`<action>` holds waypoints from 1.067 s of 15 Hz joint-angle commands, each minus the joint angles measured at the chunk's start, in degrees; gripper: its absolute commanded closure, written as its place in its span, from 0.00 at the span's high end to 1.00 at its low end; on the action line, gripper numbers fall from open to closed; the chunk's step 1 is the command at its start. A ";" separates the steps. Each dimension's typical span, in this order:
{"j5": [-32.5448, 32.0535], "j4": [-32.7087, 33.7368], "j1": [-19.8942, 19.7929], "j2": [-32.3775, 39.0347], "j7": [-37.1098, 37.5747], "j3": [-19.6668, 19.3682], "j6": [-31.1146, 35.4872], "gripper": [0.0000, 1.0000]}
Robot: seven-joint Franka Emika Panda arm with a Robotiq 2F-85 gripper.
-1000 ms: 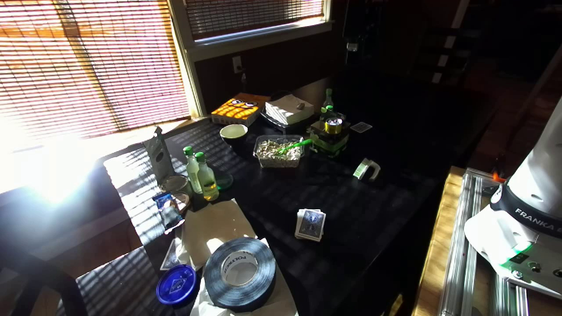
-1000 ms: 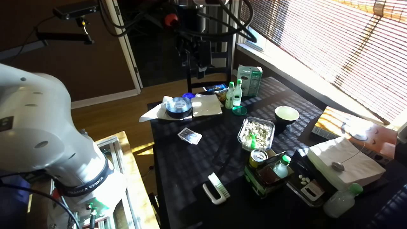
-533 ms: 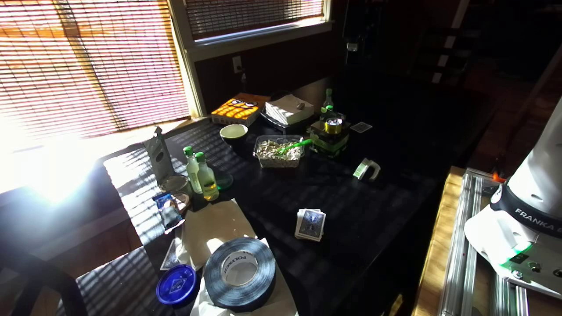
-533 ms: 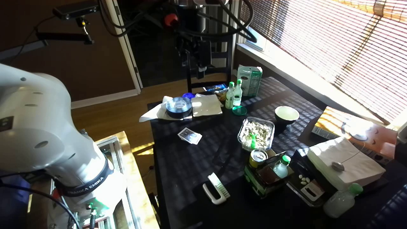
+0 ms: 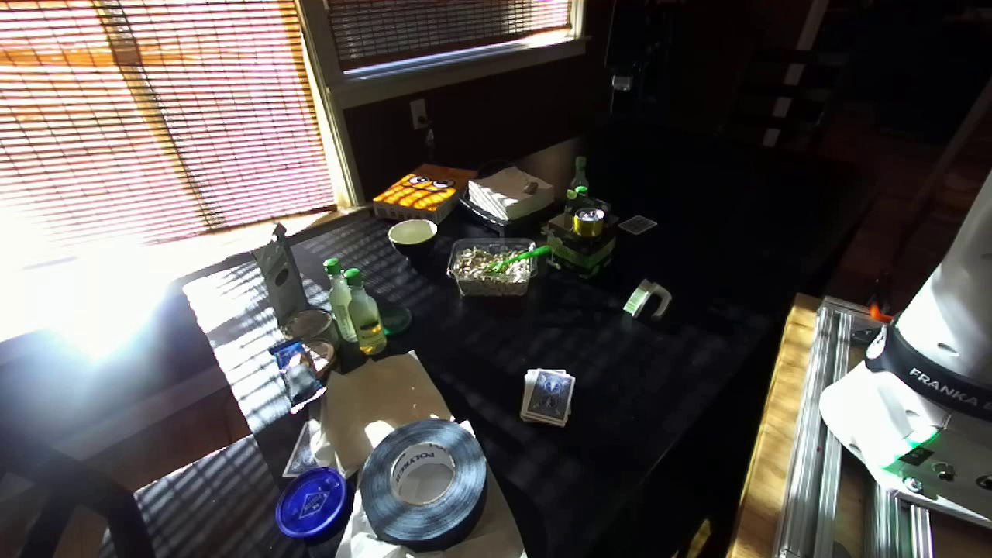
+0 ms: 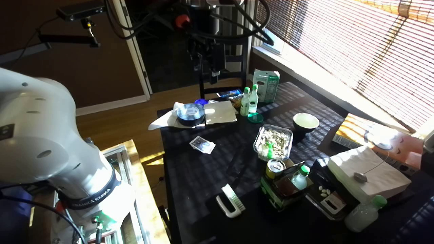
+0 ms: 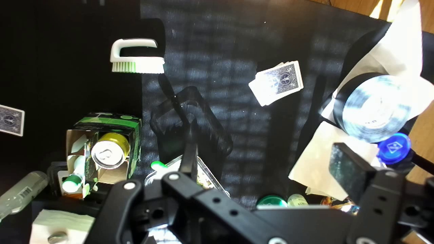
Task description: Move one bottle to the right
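Note:
Several translucent light-green bottles with green caps are in view; I cannot tell which one is meant. Two stand upright side by side: a nearer bottle and a bottle just behind it. The pair also shows as a bottle and its neighbour. Part of one bottle shows in the wrist view, mostly hidden behind my gripper's body. Another bottle stands in a carton, and one stands behind it. My gripper is open and empty, high above the table; it also shows in an exterior view.
A tape roll, cardboard and a green lid lie near the bottle pair. A food tub, drinks carton with a can, brush, cards and bowl are on the black table.

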 commanded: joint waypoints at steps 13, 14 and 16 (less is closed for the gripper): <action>2.68 5.86 4.50 14.35 22.55 14.78 22.19 1.00; 1.54 7.37 4.43 16.80 25.78 16.79 24.24 1.00; -2.84 10.74 3.44 21.88 32.96 20.52 27.67 1.00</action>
